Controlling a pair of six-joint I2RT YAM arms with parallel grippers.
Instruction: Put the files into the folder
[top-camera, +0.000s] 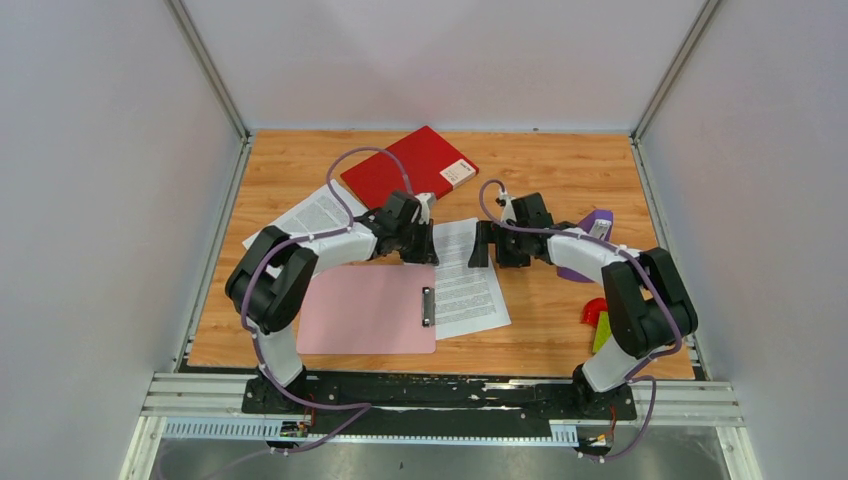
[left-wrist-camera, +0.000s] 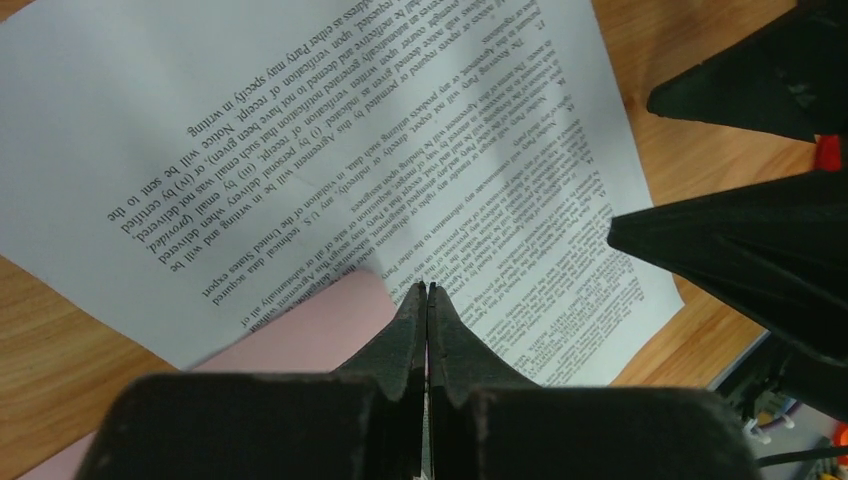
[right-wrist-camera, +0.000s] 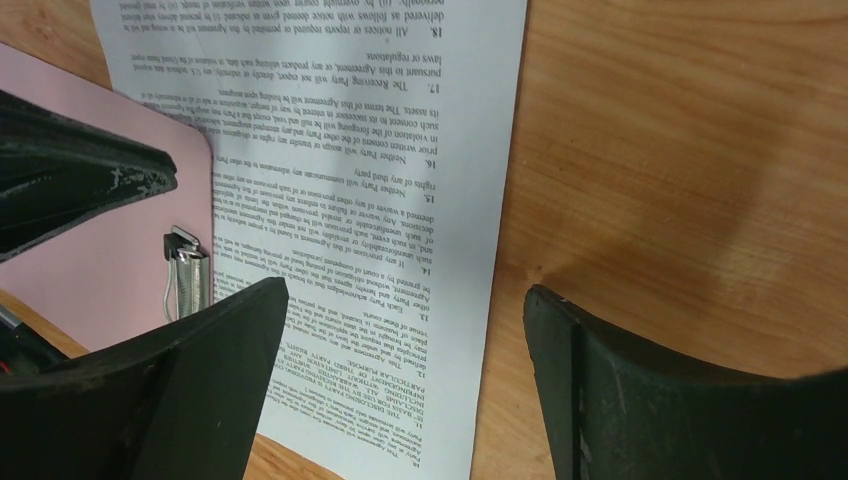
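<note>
The red folder (top-camera: 415, 163) lies closed at the back of the table, its white label (top-camera: 458, 173) near one corner. One printed file sheet (top-camera: 470, 285) lies in the middle, another (top-camera: 312, 212) lies at the left, partly under my left arm. My left gripper (top-camera: 424, 238) (left-wrist-camera: 428, 290) is shut over the middle sheet by the pink clipboard's back right corner, and the sheet's left side lies under the clipboard. My right gripper (top-camera: 486, 245) (right-wrist-camera: 405, 293) is open, low over the same sheet's (right-wrist-camera: 400, 200) right edge, one finger over the paper and one over bare wood.
The pink clipboard (top-camera: 365, 308) with a metal clip (top-camera: 428, 305) (right-wrist-camera: 188, 270) lies at the front, beside the middle sheet. A purple object (top-camera: 598, 225) and red (top-camera: 594, 310) and yellow-green (top-camera: 603, 332) items sit at the right by my right arm.
</note>
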